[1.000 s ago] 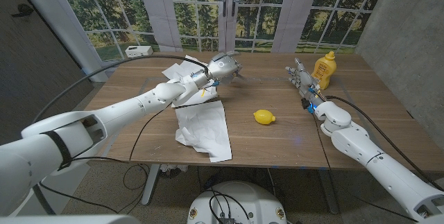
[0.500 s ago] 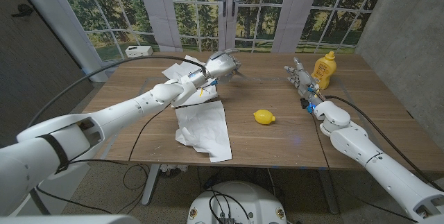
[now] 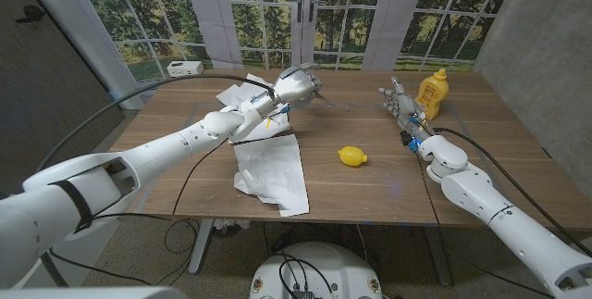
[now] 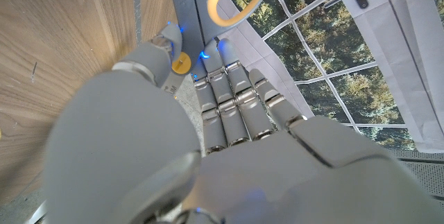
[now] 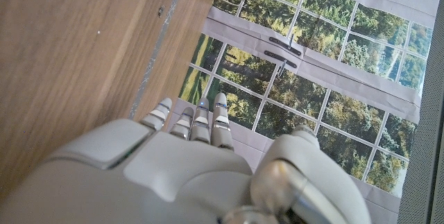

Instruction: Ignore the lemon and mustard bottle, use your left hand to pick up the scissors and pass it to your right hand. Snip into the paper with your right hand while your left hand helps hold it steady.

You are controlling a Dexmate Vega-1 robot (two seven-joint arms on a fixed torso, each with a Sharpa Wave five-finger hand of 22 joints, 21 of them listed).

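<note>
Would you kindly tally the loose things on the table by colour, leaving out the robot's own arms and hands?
Yellow: 2, the lemon and the mustard bottle.
White: 2, the paper and the small box.
Total: 4.
The yellow-handled scissors are not counted.

In the left wrist view, the scissors (image 4: 239, 2) show a grey body, a yellow pivot and a yellow-lined handle loop, cut off by the picture's edge; the blades are unseen. In the head view, the left robot hand (image 3: 298, 86) covers the scissors, so its grip cannot be told.

A lab-like test room: a wooden table (image 3: 462, 165) before a printed forest-window backdrop (image 3: 250, 7), grey wall panels (image 3: 532, 21) on the right.
</note>
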